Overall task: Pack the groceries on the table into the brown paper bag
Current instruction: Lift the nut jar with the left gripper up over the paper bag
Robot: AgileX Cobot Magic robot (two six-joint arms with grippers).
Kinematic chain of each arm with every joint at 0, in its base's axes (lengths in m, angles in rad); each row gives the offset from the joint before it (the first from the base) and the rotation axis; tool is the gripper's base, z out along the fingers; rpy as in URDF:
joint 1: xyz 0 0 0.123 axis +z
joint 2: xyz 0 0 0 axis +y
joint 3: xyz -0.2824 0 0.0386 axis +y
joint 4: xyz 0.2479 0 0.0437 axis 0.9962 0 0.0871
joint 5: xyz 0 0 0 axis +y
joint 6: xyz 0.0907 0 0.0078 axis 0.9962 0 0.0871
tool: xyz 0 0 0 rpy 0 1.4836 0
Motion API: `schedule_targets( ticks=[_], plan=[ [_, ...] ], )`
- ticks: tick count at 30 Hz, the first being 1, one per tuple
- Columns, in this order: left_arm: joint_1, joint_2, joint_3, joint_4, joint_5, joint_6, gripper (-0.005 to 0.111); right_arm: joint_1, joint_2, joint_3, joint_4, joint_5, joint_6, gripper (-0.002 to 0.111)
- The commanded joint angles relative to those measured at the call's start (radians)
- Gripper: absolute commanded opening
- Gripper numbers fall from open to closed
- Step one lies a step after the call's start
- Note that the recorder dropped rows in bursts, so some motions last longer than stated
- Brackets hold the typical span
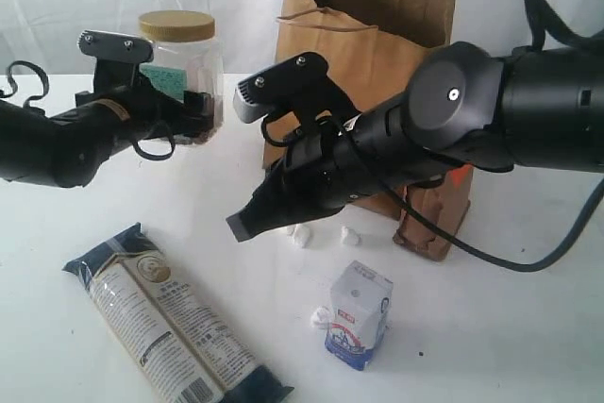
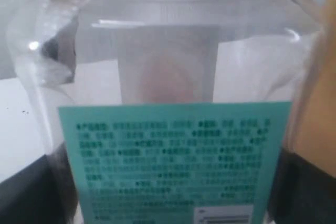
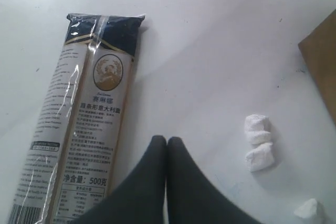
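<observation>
My left gripper [image 1: 201,109] is shut on the yellow-lidded clear jar [image 1: 181,54], upright at the back left, left of the brown paper bag [image 1: 377,21]. The jar [image 2: 168,72] with its green label fills the left wrist view, dark fingers [image 2: 26,195] at both sides. My right gripper [image 1: 242,226] hangs shut and empty in front of the bag, over the table [image 1: 491,327]. Its tips [image 3: 167,141] hover beside the long dark-blue noodle pack [image 3: 84,114], which lies at the front left [image 1: 170,327]. A blue-white carton [image 1: 360,314] stands front centre. An orange-brown pouch [image 1: 439,219] leans at the bag's foot, partly hidden by the right arm. The small bottle and dark jar are out of view.
Small white crumbs [image 1: 302,236] lie under the right arm, and another [image 1: 319,316] sits beside the carton. Crumbs [image 3: 259,142] and the bag's corner [image 3: 321,61] show in the right wrist view. The bag's mouth is open at the top, its cord handles standing up.
</observation>
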Motion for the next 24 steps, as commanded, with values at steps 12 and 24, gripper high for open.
schedule_targets(
  ticks=[12, 24],
  plan=[
    [0.003, -0.422, -0.003, -0.001, 0.196, -0.022, 0.000, -0.001, -0.163, 0.004, 0.000, 0.183, -0.001, 0.000],
    [0.003, -0.518, -0.003, 0.603, -0.042, -0.794, 0.000, -0.001, -0.297, 0.004, -0.457, 0.472, 0.234, 0.000]
  ],
)
